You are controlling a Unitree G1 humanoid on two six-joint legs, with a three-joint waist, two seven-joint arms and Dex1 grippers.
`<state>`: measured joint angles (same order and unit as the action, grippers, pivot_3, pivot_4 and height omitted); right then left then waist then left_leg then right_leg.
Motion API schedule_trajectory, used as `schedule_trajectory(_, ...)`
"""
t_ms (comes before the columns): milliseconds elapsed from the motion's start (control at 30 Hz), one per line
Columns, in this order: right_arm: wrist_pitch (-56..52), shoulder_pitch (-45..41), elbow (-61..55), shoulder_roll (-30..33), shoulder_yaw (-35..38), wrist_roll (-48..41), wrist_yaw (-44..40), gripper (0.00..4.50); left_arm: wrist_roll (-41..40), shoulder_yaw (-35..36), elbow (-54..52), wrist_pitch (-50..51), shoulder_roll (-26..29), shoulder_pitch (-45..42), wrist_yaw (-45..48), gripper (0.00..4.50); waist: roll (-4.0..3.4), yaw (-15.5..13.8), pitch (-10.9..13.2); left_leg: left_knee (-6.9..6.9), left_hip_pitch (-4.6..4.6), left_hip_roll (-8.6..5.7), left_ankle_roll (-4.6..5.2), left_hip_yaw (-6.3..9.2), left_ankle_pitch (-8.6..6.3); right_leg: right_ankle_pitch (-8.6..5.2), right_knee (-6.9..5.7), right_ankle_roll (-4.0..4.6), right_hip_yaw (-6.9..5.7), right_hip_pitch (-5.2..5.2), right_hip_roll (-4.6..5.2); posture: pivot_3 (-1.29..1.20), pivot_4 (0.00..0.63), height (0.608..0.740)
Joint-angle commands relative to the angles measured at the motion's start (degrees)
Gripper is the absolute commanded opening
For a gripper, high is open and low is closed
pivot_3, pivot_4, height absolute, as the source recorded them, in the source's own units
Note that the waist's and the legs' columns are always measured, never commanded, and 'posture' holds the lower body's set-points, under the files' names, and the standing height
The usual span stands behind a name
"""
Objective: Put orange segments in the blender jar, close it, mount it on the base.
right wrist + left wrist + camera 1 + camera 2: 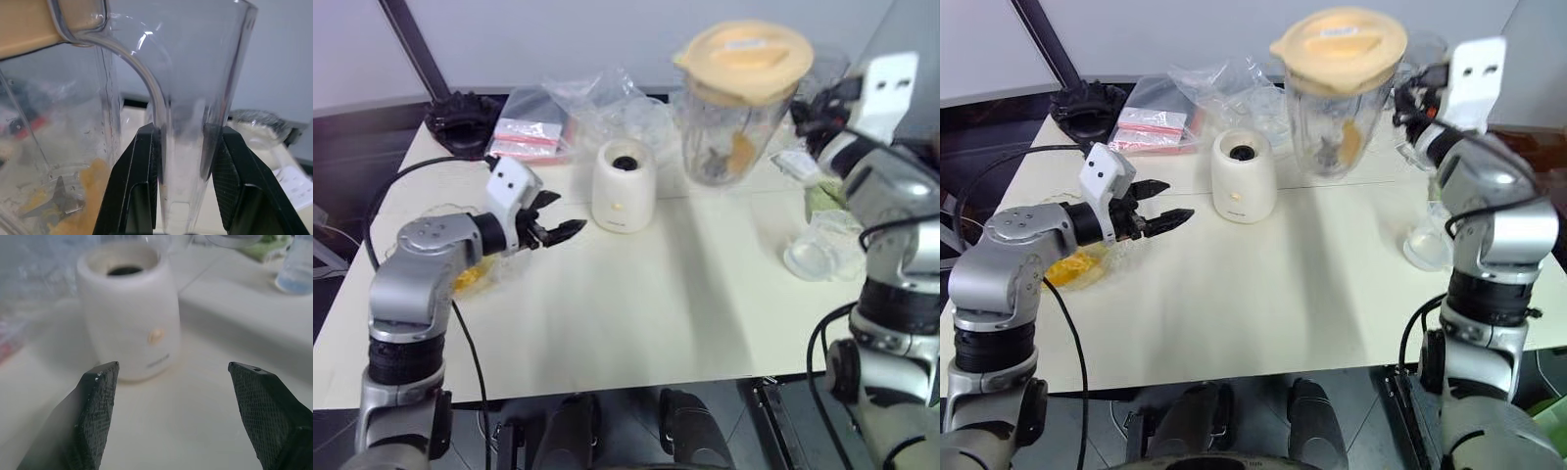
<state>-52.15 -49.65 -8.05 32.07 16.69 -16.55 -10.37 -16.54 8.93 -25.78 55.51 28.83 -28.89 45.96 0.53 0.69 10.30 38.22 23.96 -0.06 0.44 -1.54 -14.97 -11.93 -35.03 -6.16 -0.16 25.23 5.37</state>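
Observation:
The blender jar hangs tilted above the back of the table, its pale orange lid seated on top. My right gripper is shut on the jar's clear side handle. Orange segments lie at the jar's bottom beside the blade hub. The white base stands on the table, below and to the left of the jar, its black socket uncovered. Left of the base, my left gripper is open and holds nothing, its fingers pointing at the base. More orange segments lie in a glass bowl under my left arm.
Crumpled clear plastic bags and a black round object lie along the table's back edge. A small clear plastic cup and something green sit at the right. A black cable trails off the front left edge.

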Motion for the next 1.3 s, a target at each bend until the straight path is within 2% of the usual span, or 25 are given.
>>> schedule_trajectory(33,1.2,-9.7,5.8,-0.3,1.0,0.2,2.3,0.96,-4.0,3.9,-3.6,0.6,-1.2,1.5,-3.4,3.74,-0.05,0.4,0.0,0.03,-0.02,-0.01,0.0,-0.01,0.01,0.02,-0.03,-0.03,0.0,-0.01,-0.01,0.0,0.15,0.74)
schedule_trajectory(167,5.3,-18.5,18.3,-5.4,-1.3,0.3,2.6,0.96,-5.2,5.6,-3.7,-2.0,0.4,5.1,-4.7,3.74,-0.04,1.7,0.0,-0.04,-0.2,0.01,-0.01,-0.12,0.01,0.09,-0.15,-0.13,0.1,0.02,-0.07,0.0,0.15,0.74)
schedule_trajectory(367,15.5,-23.9,31.3,-12.6,-5.0,1.7,0.7,0.96,-6.9,6.0,-4.1,-3.5,2.3,6.8,-7.2,3.74,-0.06,1.9,0.0,-0.1,-0.21,0.1,-0.01,-0.03,0.01,0.11,-0.22,-0.1,0.08,0.02,-0.21,0.0,0.15,0.74)
schedule_trajectory(733,28.1,-30.9,49.3,-16.9,-7.0,3.8,-2.2,0.96,-10.2,5.5,-4.9,-3.8,4.3,7.4,-10.5,3.74,-0.06,1.7,0.1,-0.11,0.15,-0.01,-0.05,-0.02,0.03,0.12,-0.12,-0.11,0.0,0.15,0.1,0.0,0.15,0.74)
schedule_trajectory(1000,30.2,-31.8,53.9,-17.4,-7.3,4.7,-3.4,0.96,-11.8,5.3,-4.7,-4.5,6.5,8.2,-11.4,3.74,-0.07,1.8,0.1,-0.13,0.15,-0.08,-0.11,0.01,0.06,0.12,-0.1,-0.11,-0.04,0.17,0.1,0.0,0.15,0.74)
schedule_trajectory(1300,25.6,-28.1,47.6,-19.8,-8.6,4.2,-3.7,0.96,-12.6,5.0,-4.2,-4.6,7.2,7.7,-12.9,3.74,-0.07,1.9,0.1,-0.13,0.08,-0.04,-0.13,0.02,0.08,0.12,-0.17,-0.11,-0.04,0.18,0.04,0.0,0.15,0.74)
